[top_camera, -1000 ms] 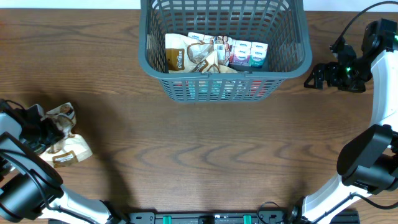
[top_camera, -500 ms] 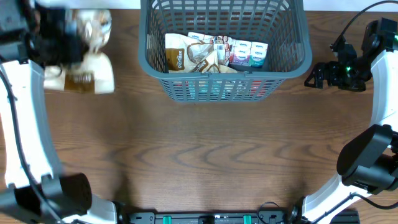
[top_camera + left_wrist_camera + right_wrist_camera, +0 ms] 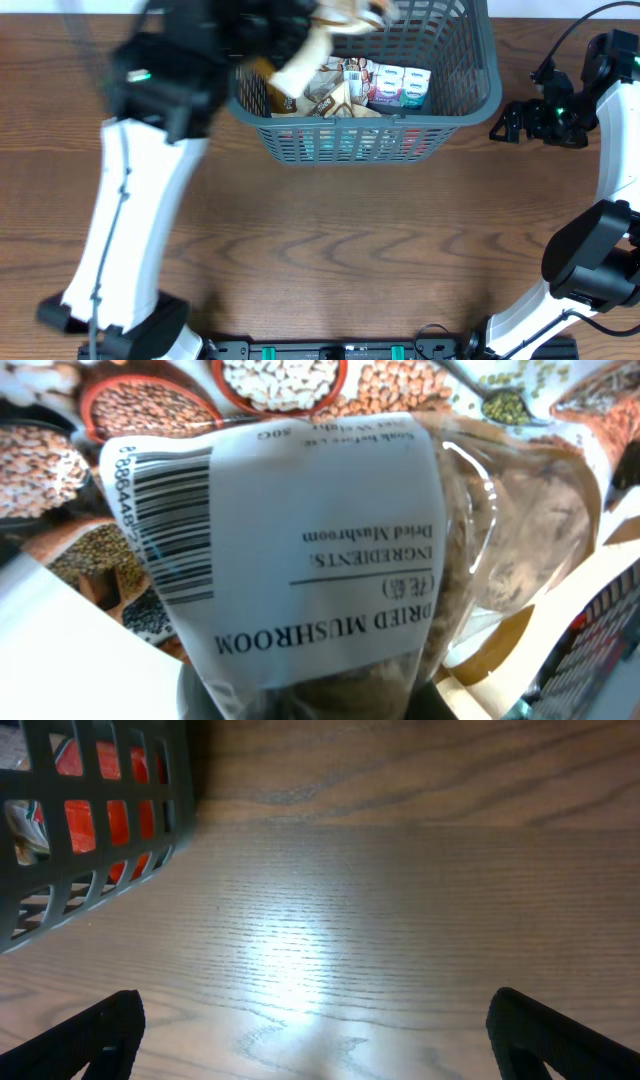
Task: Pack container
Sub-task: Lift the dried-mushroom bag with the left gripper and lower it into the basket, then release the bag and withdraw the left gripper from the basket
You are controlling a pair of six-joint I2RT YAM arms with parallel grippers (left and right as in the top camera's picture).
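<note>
The container [image 3: 455, 110] is a dark grey lattice basket at the table's far middle, with several packets [image 3: 385, 85] lying in it. My left gripper [image 3: 295, 40] is shut on a dried mushroom packet [image 3: 335, 20] and holds it over the container's left part; the arm blurs in the overhead view. In the left wrist view the packet [image 3: 320, 550] fills the frame with its white label. My right gripper [image 3: 512, 122] is open and empty, just right of the container, low over the table. The right wrist view shows its two fingertips [image 3: 320, 1030] wide apart and the container's wall [image 3: 100, 810] at left.
The brown wood table [image 3: 330, 250] stretches toward the front. The right arm's body [image 3: 600, 250] stands along the right edge. The left arm [image 3: 140, 200] reaches up from the front left.
My left arm has swung from the table's left edge up and right, carrying the mushroom packet to above the container. The right arm has not moved.
</note>
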